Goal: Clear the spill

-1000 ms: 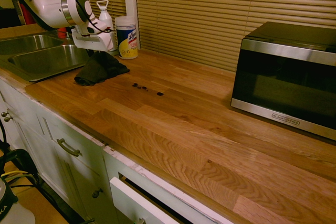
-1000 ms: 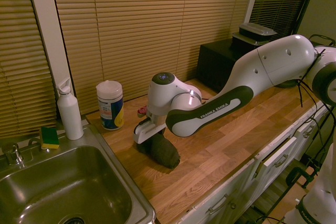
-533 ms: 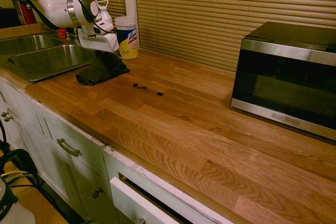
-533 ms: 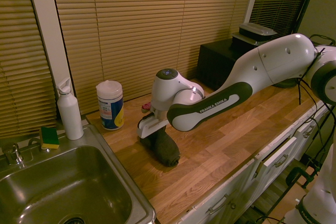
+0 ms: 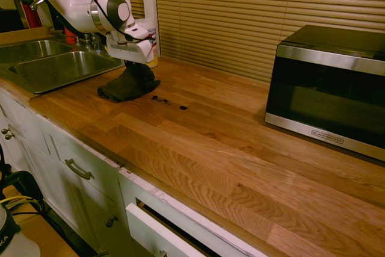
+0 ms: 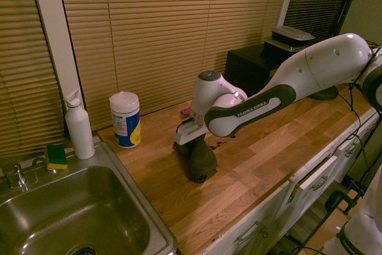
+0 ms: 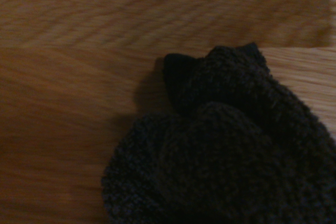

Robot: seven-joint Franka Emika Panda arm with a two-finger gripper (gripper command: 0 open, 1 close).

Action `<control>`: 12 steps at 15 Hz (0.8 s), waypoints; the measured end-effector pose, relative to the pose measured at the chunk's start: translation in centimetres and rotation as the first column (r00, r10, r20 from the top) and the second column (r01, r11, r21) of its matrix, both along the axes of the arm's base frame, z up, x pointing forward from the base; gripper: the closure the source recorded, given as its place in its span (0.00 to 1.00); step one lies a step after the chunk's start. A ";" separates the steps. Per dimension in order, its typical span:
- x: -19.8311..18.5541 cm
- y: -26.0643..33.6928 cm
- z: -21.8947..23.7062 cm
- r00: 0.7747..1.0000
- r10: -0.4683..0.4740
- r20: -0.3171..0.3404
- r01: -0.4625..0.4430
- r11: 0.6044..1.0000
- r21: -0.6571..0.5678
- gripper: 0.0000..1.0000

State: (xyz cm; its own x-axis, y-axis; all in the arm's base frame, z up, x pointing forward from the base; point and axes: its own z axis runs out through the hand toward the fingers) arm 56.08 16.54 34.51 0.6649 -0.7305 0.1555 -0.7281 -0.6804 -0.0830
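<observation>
The pincer (image 5: 133, 64) is pressed together on the dark cloth (image 5: 127, 83), pinching its upper part while the rest of the fabric slumps onto the wooden counter (image 5: 198, 154). The spill (image 5: 161, 100), a short row of dark specks and blotches, lies on the bare wood just beside the cloth, on the side toward the microwave (image 5: 331, 91). In the second exterior view the specks show just past the cloth, partly behind the arm. The cloth sits between the spill and the double sink (image 5: 60, 64). The microwave stands well apart from the specks, farther along the counter, with lidded containers (image 6: 289, 37) stacked on top of it. Near the window blinds (image 6: 173, 34) stands an upright wipes canister (image 6: 125, 120), its white lid on, near the cloth but apart from it. A white bottle (image 6: 79, 128) stands upright at the sink's corner, and a green and yellow sponge (image 6: 57, 157) rests beside the faucet (image 6: 15, 174). Something small and pinkish red (image 6: 185, 113) shows behind the pincer; what it is cannot be told. Below the counter's front edge, a drawer (image 5: 162, 233) stands partly open. In the wrist view the cloth's rough, folded fabric covers much of the wood.
</observation>
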 end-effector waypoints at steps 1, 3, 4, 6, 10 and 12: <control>0.1 -1.5 0.0 1.000 -0.011 -0.001 0.011 1.000 0.003 1.00; 0.0 -3.8 0.0 0.999 -0.032 -0.003 0.032 0.999 0.007 1.00; 0.0 -4.6 0.0 0.999 -0.041 -0.005 0.041 0.999 0.008 1.00; -0.1 -6.5 0.0 0.998 -0.061 -0.007 0.061 0.998 0.018 1.00; -0.2 -10.4 -0.3 0.995 -0.102 -0.003 0.102 0.994 0.040 1.00; -0.4 -13.1 -0.3 0.992 -0.128 -0.002 0.128 0.990 0.051 1.00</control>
State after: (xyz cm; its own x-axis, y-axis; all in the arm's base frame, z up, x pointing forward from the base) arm 55.71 3.48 34.25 0.5653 -0.8166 0.1164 -0.8088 -0.5765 -0.1162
